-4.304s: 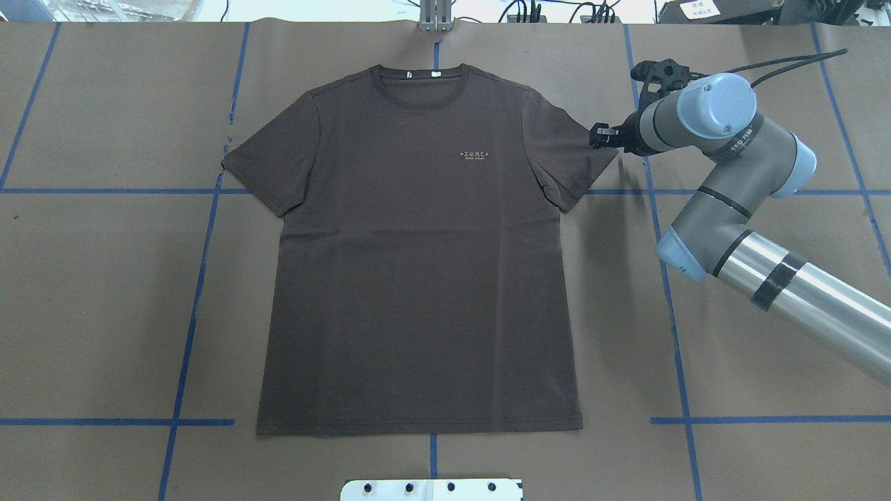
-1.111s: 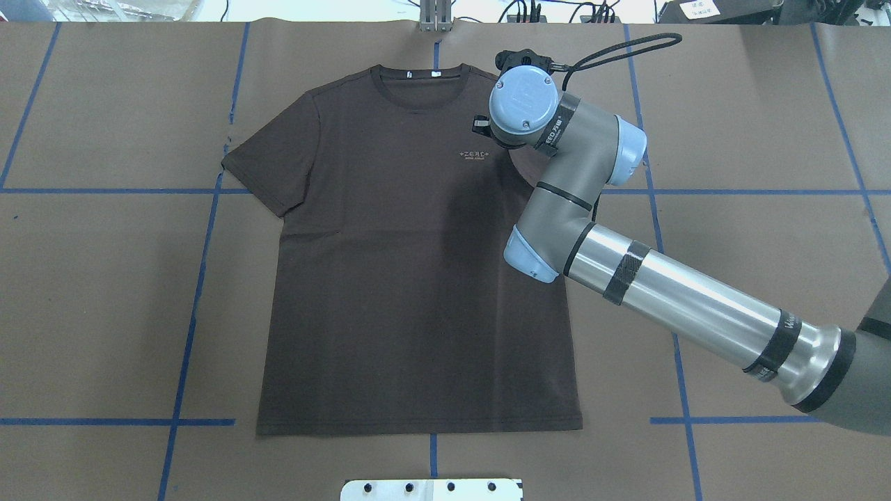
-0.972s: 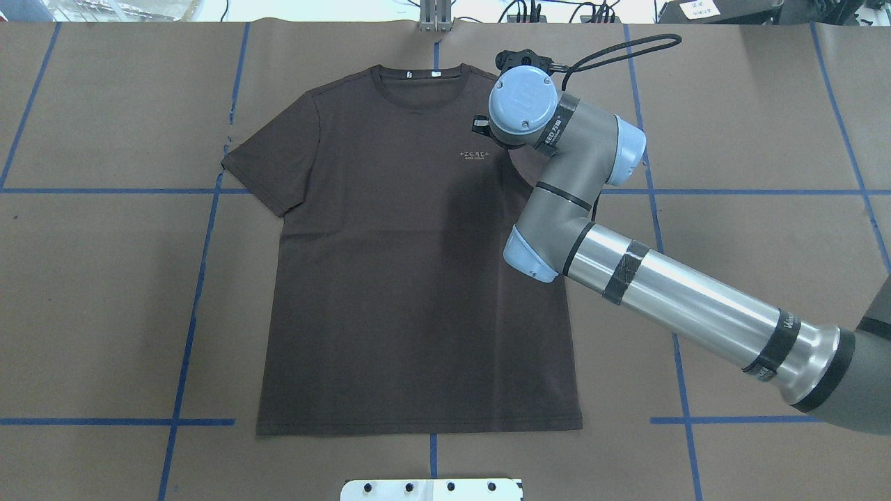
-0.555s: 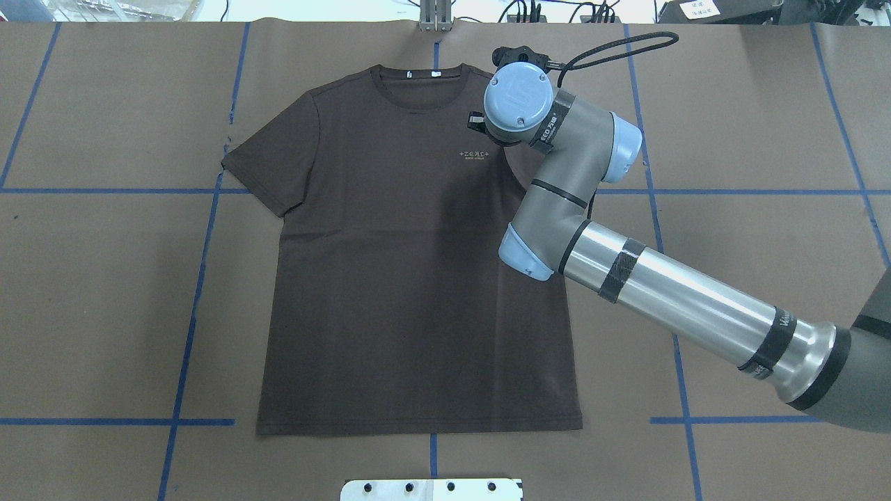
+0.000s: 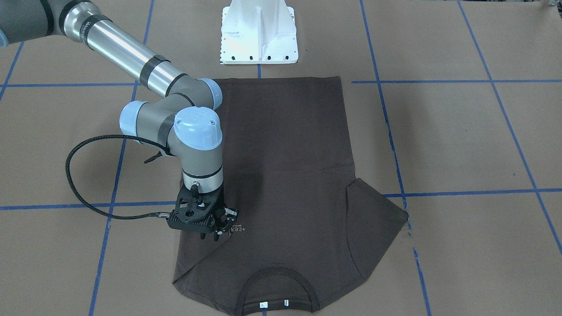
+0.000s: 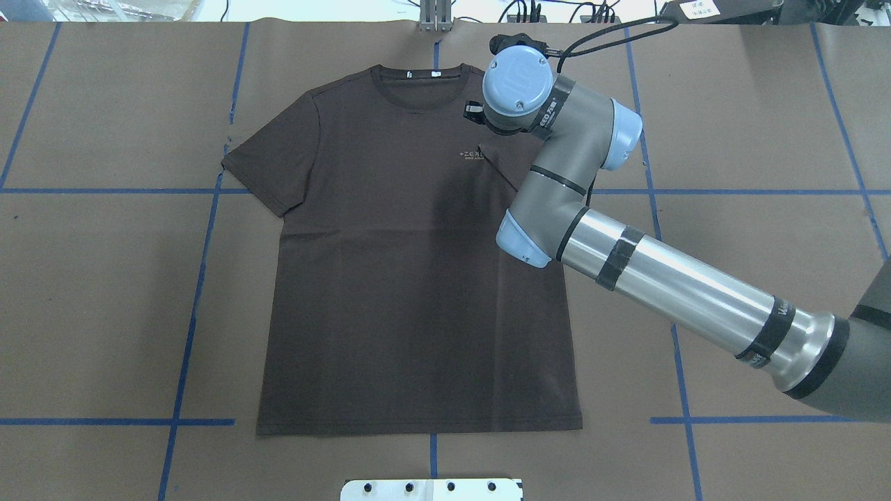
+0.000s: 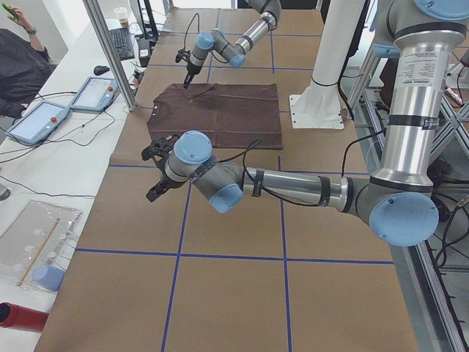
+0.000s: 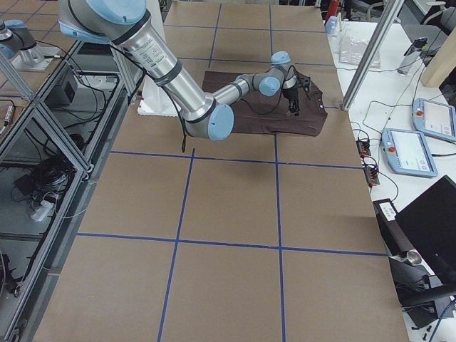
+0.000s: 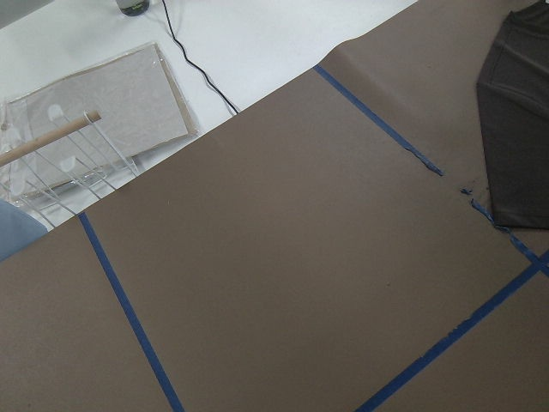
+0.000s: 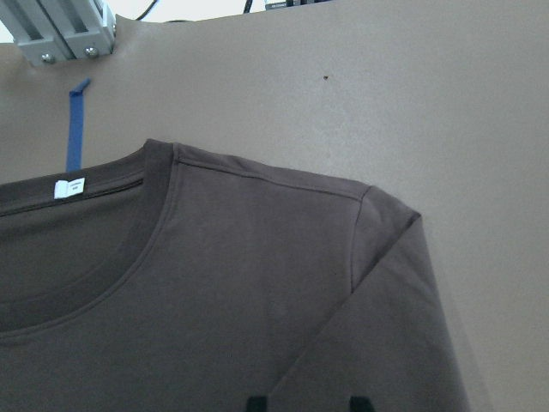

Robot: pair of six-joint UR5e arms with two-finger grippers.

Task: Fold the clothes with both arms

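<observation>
The dark brown T-shirt (image 6: 404,292) lies face up on the table, collar at the far side from the robot. Its sleeve on the robot's right (image 6: 505,167) is folded inward onto the chest and covers the end of the pale logo (image 6: 472,153). My right gripper (image 5: 215,235) hovers just above that folded sleeve beside the logo (image 5: 238,230). In the right wrist view its fingertips (image 10: 257,402) stand apart over the cloth, so it is open. The other sleeve (image 6: 268,163) lies flat and spread. My left gripper (image 7: 154,192) hangs over bare table off the shirt; I cannot tell its state.
The white pedestal base (image 5: 259,35) stands at the near hem. Blue tape lines (image 6: 188,334) cross the brown paper table top. A metal post (image 6: 435,17) rises at the far edge. A side bench with tablets (image 7: 95,92) and a seated person (image 7: 18,59) lies beyond.
The right gripper carried the sleeve from the shirt's outer edge inward over the chest. In the last second the wrist drifted toward the collar, and the folded sleeve now shows, covering the logo's end.
</observation>
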